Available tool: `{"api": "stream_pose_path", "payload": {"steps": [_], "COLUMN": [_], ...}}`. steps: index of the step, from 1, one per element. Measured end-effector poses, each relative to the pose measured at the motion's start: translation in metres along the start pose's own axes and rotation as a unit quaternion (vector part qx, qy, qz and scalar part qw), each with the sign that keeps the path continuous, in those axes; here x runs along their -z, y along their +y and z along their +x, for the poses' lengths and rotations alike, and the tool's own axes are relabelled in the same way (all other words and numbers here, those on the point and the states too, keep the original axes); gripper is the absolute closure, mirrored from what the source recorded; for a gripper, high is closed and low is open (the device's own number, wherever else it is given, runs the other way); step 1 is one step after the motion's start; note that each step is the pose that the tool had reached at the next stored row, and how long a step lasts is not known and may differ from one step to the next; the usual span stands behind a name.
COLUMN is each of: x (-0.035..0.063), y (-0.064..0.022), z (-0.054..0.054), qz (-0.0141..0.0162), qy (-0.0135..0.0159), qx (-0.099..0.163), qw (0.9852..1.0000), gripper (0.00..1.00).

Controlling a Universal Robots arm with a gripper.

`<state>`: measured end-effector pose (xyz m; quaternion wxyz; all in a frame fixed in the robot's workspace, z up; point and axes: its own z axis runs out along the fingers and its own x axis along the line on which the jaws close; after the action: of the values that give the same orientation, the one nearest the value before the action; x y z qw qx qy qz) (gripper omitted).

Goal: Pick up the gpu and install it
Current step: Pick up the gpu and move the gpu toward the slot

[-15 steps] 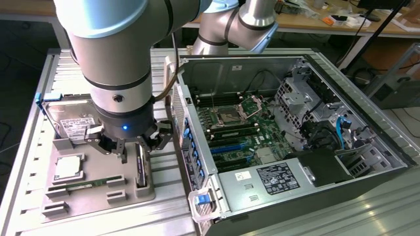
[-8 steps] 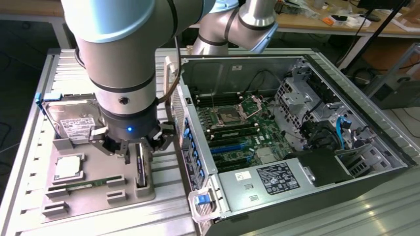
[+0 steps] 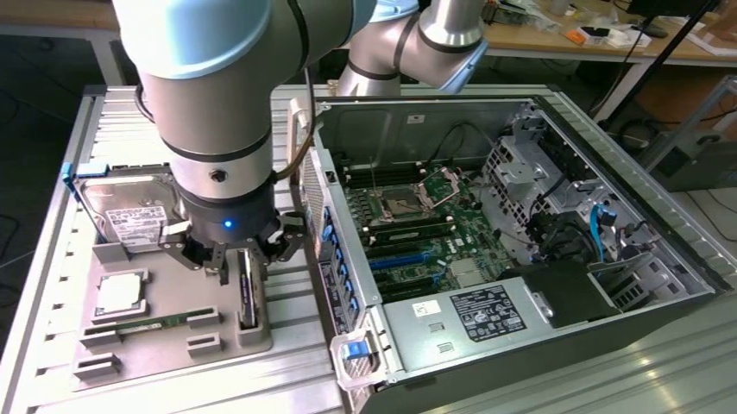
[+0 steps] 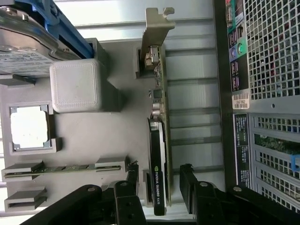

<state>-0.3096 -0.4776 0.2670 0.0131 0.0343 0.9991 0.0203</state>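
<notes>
The gpu [image 3: 247, 293] is a dark thin card standing on edge in a slot at the exterior view's right side of the grey holder tray [image 3: 173, 349]. In the wrist view the gpu [image 4: 159, 154] shows its pale metal bracket [image 4: 157, 28] at the far end. My gripper [image 3: 245, 257] hangs just above the card. In the wrist view the gripper [image 4: 159, 190] is open, with one black finger [image 4: 130, 190] on each side of the card's near end and a gap on both sides. Nothing is held.
On the tray also rest a silver hard drive [image 3: 129, 216], a square processor [image 3: 120, 293] and a green memory stick [image 3: 161, 322]. The open computer case [image 3: 541, 285] lies close on the exterior view's right, motherboard [image 3: 420, 220] exposed. Its perforated rear wall [image 4: 272, 56] is near the card.
</notes>
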Motion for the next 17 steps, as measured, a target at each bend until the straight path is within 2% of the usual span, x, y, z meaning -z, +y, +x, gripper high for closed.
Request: {"api": "stream_pose_path", "payload": {"steps": [4,17], "x": [-0.0026,-0.0055], "y": [0.0023,0.0023], "z": [0.0001,0.0003], "qz": [0.0007,0.0008], "qy": [0.0,-0.0001], "qx": [0.0,0.0], "qw": [1.0,1.0], "gripper": [0.52,0.52]}}
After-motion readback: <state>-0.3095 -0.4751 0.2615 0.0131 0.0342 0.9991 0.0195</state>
